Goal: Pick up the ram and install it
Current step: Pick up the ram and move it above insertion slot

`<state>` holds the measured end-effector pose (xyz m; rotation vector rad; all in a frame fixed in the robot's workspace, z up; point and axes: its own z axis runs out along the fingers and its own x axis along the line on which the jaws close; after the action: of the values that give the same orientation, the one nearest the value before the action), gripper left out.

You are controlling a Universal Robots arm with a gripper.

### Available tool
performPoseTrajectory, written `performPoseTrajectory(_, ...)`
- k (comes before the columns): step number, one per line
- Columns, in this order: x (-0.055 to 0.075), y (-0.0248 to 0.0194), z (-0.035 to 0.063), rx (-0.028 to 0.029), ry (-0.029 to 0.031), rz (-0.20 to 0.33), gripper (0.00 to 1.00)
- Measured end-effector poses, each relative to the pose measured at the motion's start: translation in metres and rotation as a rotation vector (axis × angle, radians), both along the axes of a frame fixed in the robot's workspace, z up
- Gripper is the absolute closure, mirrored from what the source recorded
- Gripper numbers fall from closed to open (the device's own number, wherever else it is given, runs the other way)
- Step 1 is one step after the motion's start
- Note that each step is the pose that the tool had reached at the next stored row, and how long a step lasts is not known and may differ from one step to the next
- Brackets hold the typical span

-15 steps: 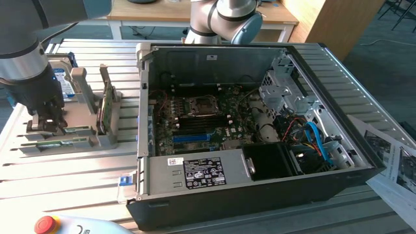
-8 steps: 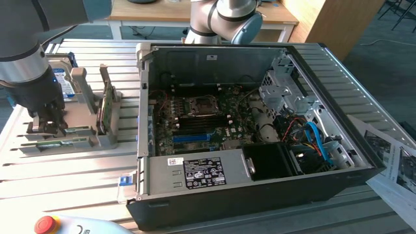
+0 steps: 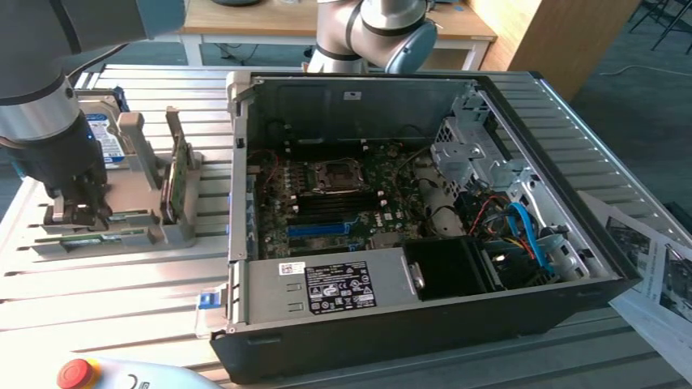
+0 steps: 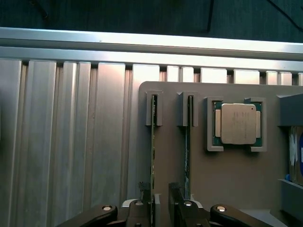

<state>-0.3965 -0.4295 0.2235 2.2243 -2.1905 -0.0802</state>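
- The pincer (image 4: 160, 191) is released: its fingers stand apart on either side of the ram (image 4: 154, 142), and one finger is nearer to it than the other.
- The ram stands on edge in a slot of the grey holder (image 4: 227, 179) on the slatted surface (image 4: 71, 142). It shows as a thin green strip.
- A second stick (image 4: 188, 142) stands in the next slot.

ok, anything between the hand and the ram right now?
Nothing visible. In the wrist view the open hand straddles the ram, which stands on edge in its slot of the holder; gaps show on both sides. A second stick sits in the next slot, just outside the hand.
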Motion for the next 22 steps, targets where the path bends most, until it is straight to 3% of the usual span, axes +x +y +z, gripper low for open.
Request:
performPoseTrajectory(15, 0.0052, -0.0018, -0.0005, -0.0001, 0.0, 0.0, 0.71)
performPoseTrajectory(22, 0.0052, -0.0018, -0.0065, 0.0, 0.0, 0.0, 0.71)
